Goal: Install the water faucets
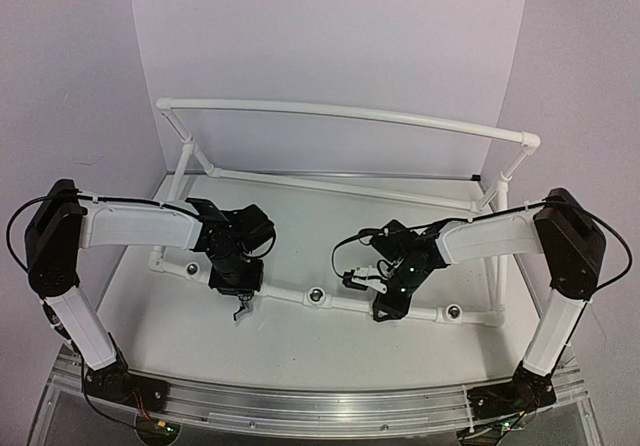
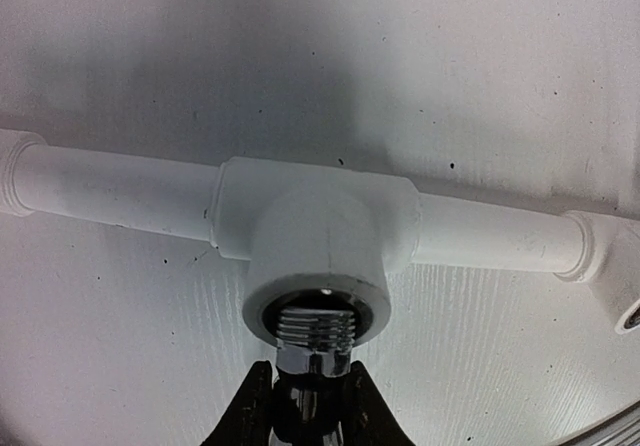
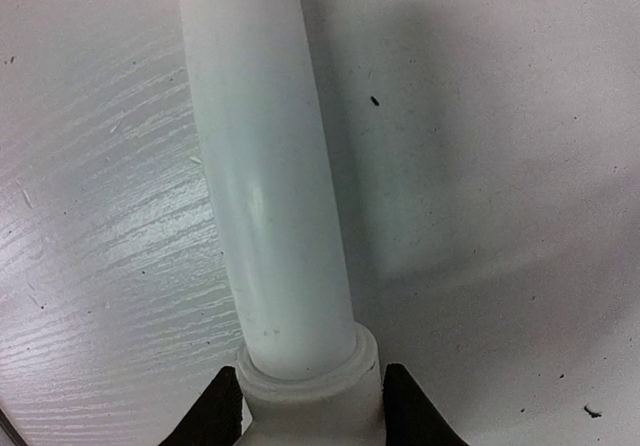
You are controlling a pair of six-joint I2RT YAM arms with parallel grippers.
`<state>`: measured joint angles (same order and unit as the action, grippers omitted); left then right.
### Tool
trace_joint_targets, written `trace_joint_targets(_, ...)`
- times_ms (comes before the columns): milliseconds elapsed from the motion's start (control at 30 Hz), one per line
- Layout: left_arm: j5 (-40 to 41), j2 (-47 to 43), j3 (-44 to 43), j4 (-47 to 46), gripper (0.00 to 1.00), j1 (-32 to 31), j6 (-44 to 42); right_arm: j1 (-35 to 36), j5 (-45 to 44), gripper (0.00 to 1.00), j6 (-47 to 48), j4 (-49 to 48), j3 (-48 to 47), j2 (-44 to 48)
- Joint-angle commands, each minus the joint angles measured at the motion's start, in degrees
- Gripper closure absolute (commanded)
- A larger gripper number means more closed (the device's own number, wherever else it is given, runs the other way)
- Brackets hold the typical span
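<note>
A silvery faucet (image 2: 312, 338) has its threaded end at the mouth of a tee socket (image 2: 318, 256) on the white pipe frame's front rail. My left gripper (image 2: 308, 391) is shut on the faucet's stem just below the threads. From above, the left gripper (image 1: 236, 284) sits over the front rail with the faucet's head (image 1: 240, 309) poking out toward me. My right gripper (image 3: 310, 401) is shut on a white pipe fitting (image 3: 310, 381), one finger on each side. From above, the right gripper (image 1: 384, 304) is on the front rail, right of centre.
The white pipe frame (image 1: 340, 113) stands on the white table, its tall back rail behind both arms. Open sockets show on the front rail at the left (image 1: 191, 269), the middle (image 1: 316, 295) and the right (image 1: 453, 312). Walls close in the back and sides.
</note>
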<state>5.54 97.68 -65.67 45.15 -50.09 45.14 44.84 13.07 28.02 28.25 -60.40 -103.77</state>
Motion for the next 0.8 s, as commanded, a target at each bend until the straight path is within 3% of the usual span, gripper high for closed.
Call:
trace_joint_targets(0, -1.67, -2.33, -2.9, 0.23, 1.0, 0.42, 1.17, 0.3, 3.75, 0.62, -1.21, 3.98, 0.46, -0.33)
trace_joint_targets(67, -3.39, -3.24, -3.74, 0.94, 1.0, 0.43, 0.37, 0.31, 3.7, 0.58, -1.21, 3.96, 0.44, -0.07)
trace_joint_targets(167, -7.0, -5.12, -5.87, 2.68, 1.0, 0.41, -2.1, 0.28, 3.46, 0.4, -1.27, 3.86, -0.14, 1.3)
trace_joint_targets(333, -14.38, -9.58, -8.77, 3.96, 1.0, 0.43, -5.71, 0.23, 0.28, 0.31, 0.28, 4.02, -3.04, 6.65)
trace_joint_targets(533, -26.2, -13.03, -10.7, 2.55, 1.0, 0.43, -9.09, 0.23, 0.54, 0.29, 8.11, 4.19, -8.64, 16.98)
trace_joint_targets(767, -42.88, -14.98, -10.05, -7.19, 1.0, 0.43, -8.11, 0.35, 12.76, 0.34, 14.94, 4.19, -14.15, 23.28)
